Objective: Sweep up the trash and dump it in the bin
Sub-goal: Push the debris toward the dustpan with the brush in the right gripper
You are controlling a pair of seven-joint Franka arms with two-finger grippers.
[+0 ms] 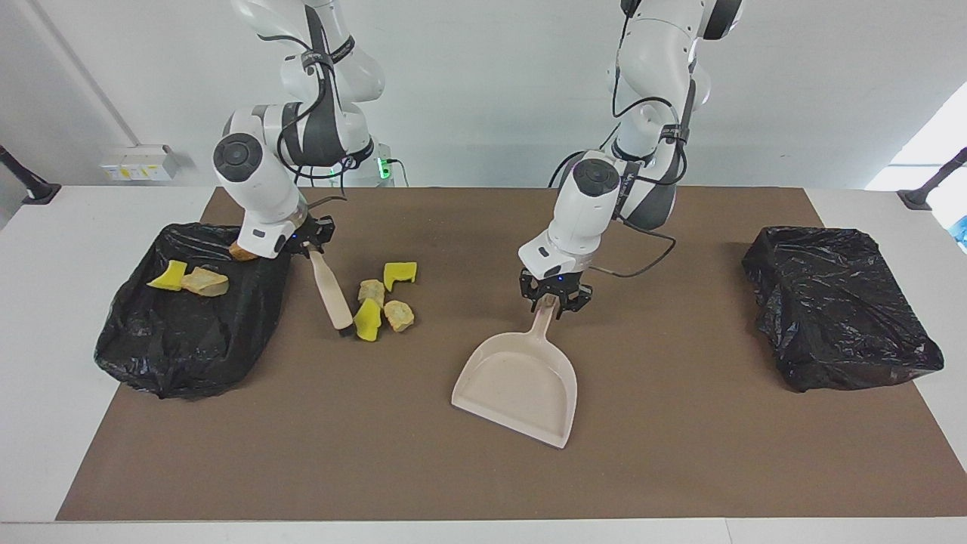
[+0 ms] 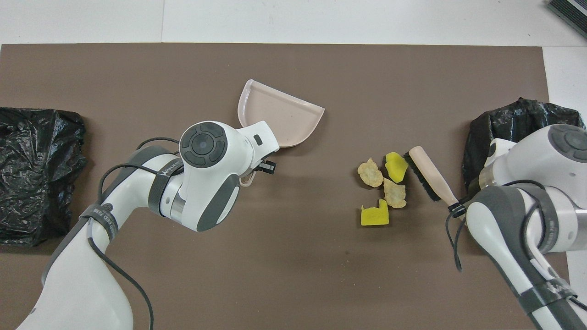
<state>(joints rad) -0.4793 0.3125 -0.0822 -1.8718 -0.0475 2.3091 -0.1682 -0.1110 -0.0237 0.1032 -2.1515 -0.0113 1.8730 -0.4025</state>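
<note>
Trash [image 1: 378, 298] lies between brush [image 1: 329, 290] and dustpan [image 1: 521, 381].

The room is bright and evenly lit from above. Soft, short shadows sit close under the dustpan [image 1: 519, 381] and the arms on the brown mat [image 1: 680, 453]. White glints speckle the crinkled black bags [image 1: 838, 306]. A pale glare washes the wall's upper corner. Both views are sharp, with straight edges.
</note>
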